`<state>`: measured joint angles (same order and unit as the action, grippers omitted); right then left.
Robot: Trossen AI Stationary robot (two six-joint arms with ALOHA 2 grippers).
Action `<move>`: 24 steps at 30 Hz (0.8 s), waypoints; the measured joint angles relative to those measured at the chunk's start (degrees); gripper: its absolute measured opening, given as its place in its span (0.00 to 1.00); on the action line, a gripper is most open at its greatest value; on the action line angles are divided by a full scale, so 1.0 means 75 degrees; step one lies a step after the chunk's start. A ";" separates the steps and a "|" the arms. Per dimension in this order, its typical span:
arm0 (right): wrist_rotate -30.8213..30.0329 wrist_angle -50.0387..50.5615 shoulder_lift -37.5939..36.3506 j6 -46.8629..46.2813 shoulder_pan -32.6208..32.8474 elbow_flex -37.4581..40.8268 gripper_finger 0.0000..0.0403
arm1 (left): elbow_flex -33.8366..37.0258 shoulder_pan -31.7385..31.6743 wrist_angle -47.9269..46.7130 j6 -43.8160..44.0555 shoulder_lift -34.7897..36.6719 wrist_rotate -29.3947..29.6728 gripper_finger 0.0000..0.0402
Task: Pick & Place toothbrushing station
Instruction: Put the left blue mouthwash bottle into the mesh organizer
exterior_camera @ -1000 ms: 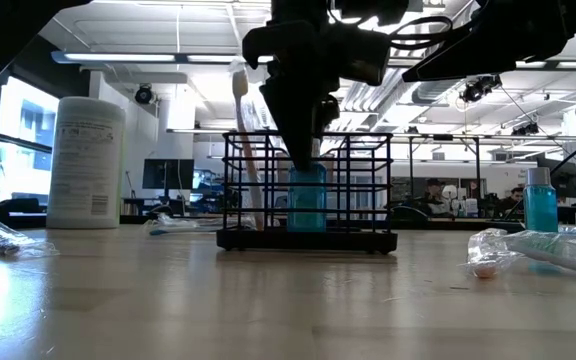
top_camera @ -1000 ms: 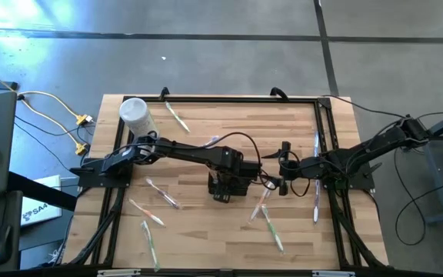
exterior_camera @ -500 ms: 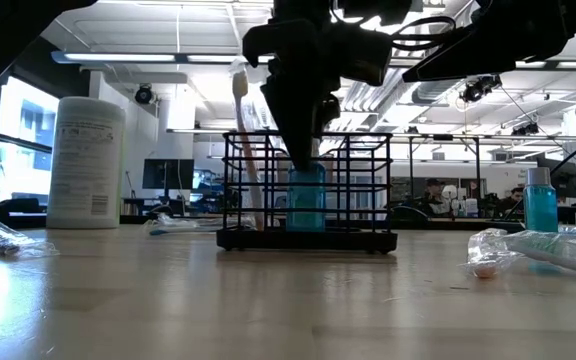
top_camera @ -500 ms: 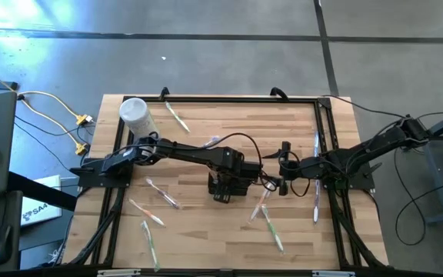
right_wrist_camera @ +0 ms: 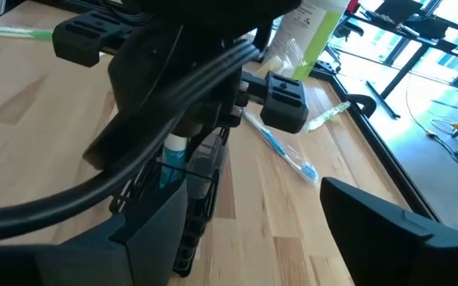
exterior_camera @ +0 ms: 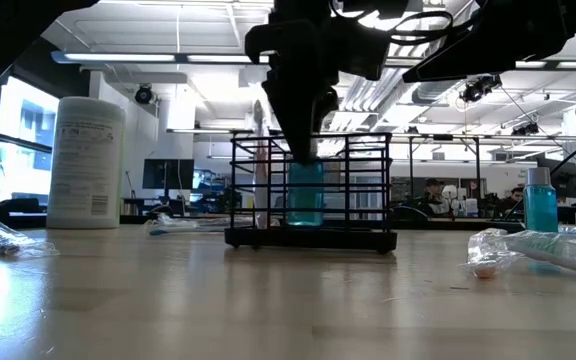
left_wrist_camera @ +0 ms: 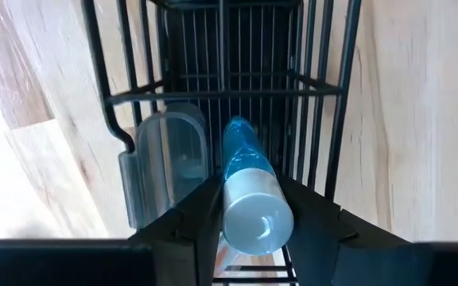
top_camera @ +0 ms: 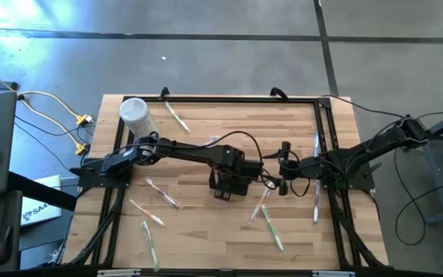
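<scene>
The toothbrushing station (top_camera: 223,187) is a black wire rack standing on the table's middle; it also shows in the low view (exterior_camera: 368,190) and the left wrist view (left_wrist_camera: 237,48). A blue bottle with a white cap (exterior_camera: 306,198) stands upright inside it, next to a white toothbrush (exterior_camera: 259,150). My left gripper (top_camera: 229,175) reaches down into the rack from above and is shut on the bottle. My right gripper (top_camera: 282,168) is open and empty just right of the rack. My left gripper pinches the blue bottle at its white cap (left_wrist_camera: 257,222) between its two fingers (left_wrist_camera: 193,218), one on each side. The fingers come from above, pointing down into the rack. The bottle stands upright, its lower end down inside the rack near the floor (exterior_camera: 306,225).
A white cylinder container (top_camera: 135,114) stands at the far left corner. Wrapped toothbrushes lie about the table (top_camera: 160,194), (top_camera: 271,227), (top_camera: 175,115). A second blue bottle (exterior_camera: 540,200) and a clear packet (exterior_camera: 528,250) show at the right in the low view.
In the low view the white toothbrush in the rack has dropped lower and shifted right, and the rack's left end has shifted a little to the right. My left gripper stays shut on the bottle.
</scene>
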<state>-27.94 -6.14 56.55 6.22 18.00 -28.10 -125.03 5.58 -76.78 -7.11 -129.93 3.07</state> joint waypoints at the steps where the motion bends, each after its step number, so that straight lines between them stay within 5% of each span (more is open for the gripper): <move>1: 0.0000 -0.0002 -0.0003 0.0000 0.0000 0.0000 0.70 | 0.0000 0.0004 -0.0027 0.0000 0.0002 -0.0004 0.29; 24: 0.0000 0.0000 0.0000 0.0000 0.0000 0.0000 0.70 | -0.0017 0.0006 -0.0241 0.0311 0.0032 0.0201 0.29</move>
<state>-27.94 -6.14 56.55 6.22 18.00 -28.10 -125.16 5.63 -78.58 -4.78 -129.69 4.58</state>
